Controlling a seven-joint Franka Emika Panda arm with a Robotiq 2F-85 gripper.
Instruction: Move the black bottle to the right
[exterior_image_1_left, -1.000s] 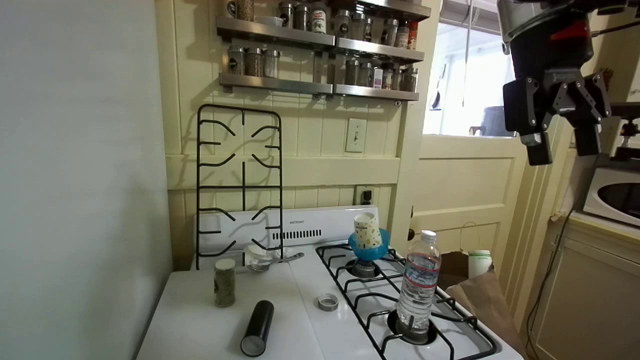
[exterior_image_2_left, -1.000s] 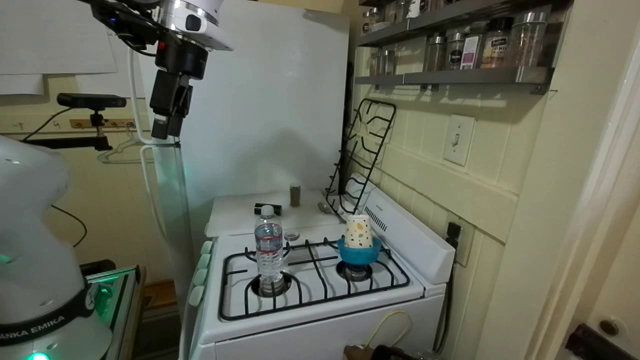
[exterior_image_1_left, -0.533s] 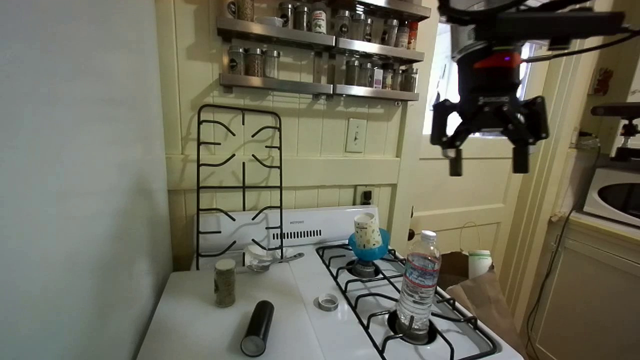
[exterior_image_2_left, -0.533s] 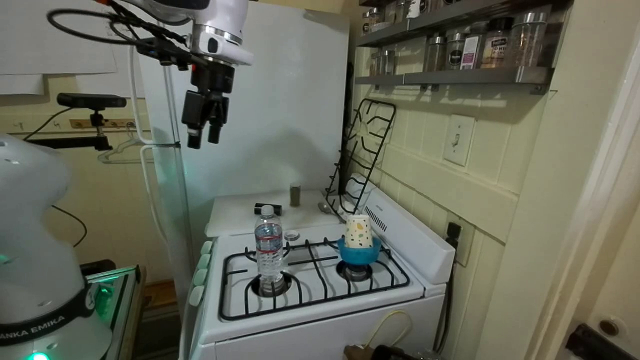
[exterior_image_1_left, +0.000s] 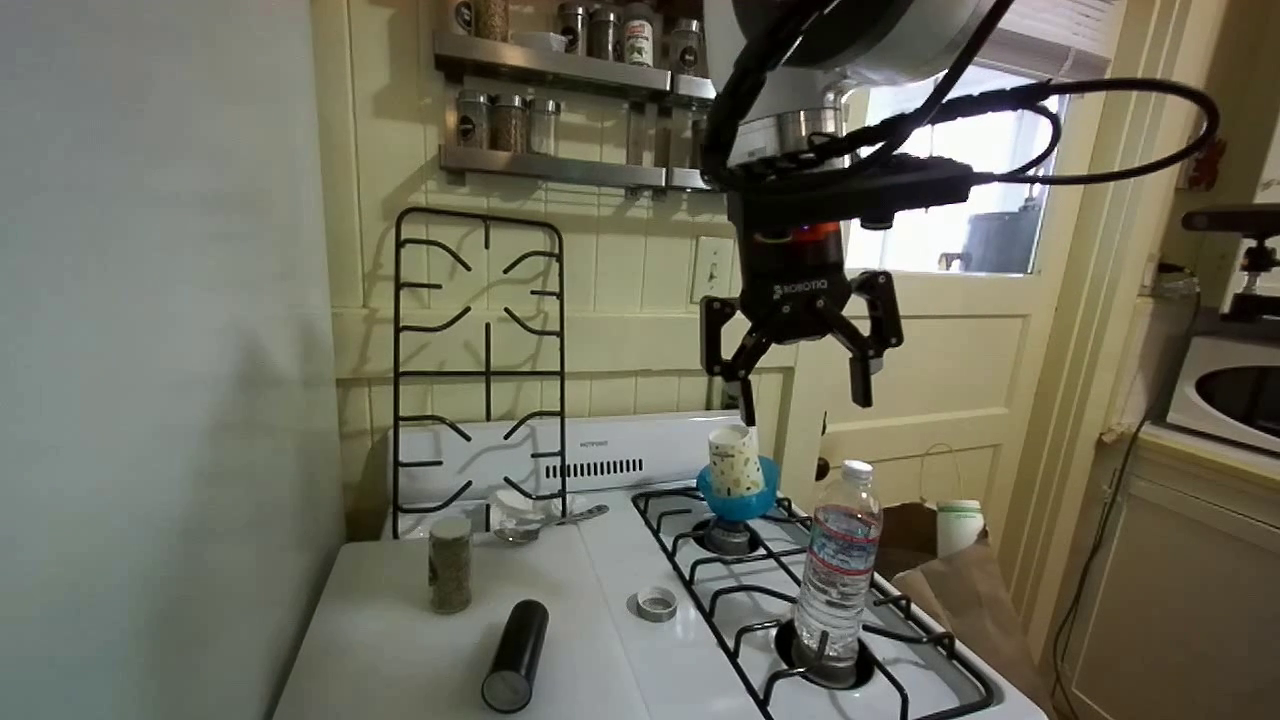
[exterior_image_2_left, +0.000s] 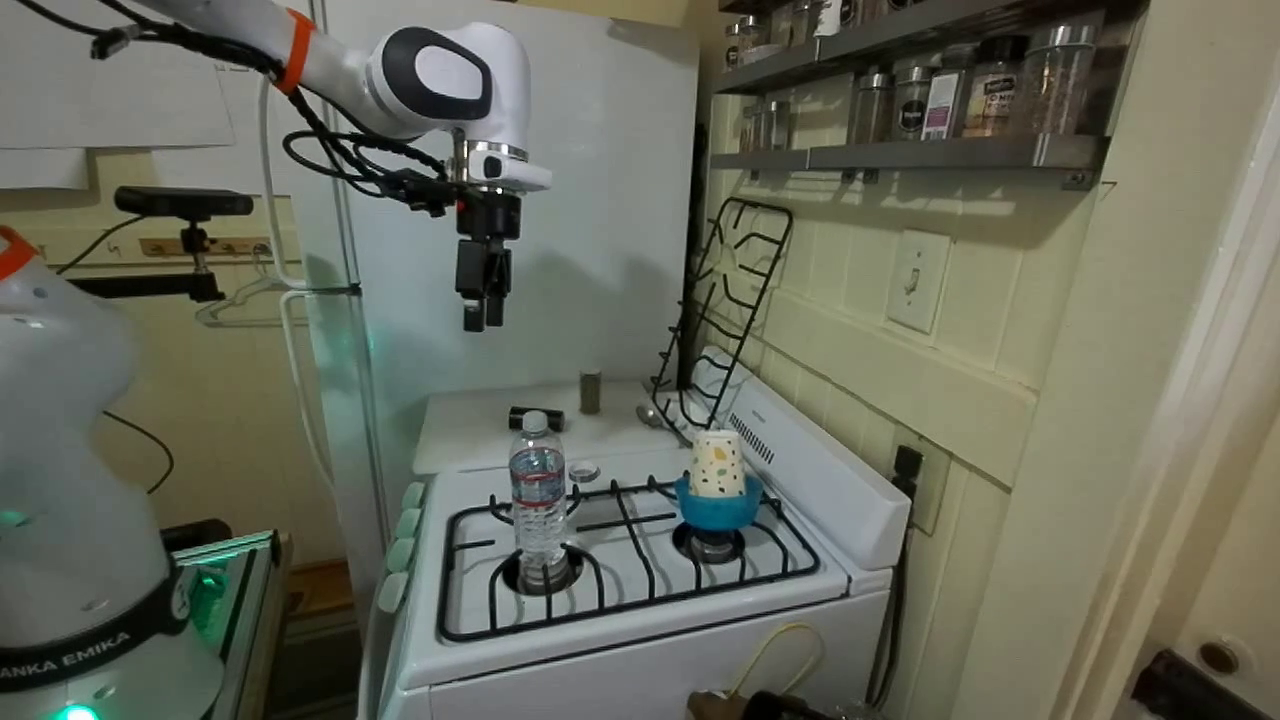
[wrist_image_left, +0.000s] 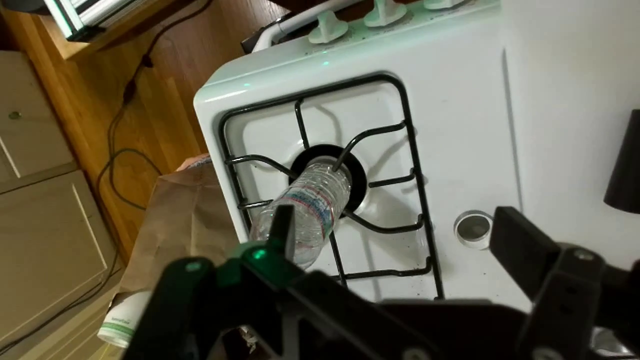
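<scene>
The black bottle lies on its side on the white stove cover, its round grey end facing that camera. In an exterior view it shows behind the water bottle's cap, partly hidden. In the wrist view only its end part shows at the right edge. My gripper is open and empty, pointing down, high above the stove. It also shows in an exterior view. In the wrist view the open fingers span from in front of the water bottle to beside the small grey ring.
A clear water bottle stands on the front burner. A cup in a blue bowl sits on the rear burner. A spice jar, a small ring and a spoon lie around the black bottle. A grate leans against the back.
My gripper has come in over the stove, moving left and down in an exterior view, and turned so its fingers spread sideways there. The bottle and other objects have not moved.
</scene>
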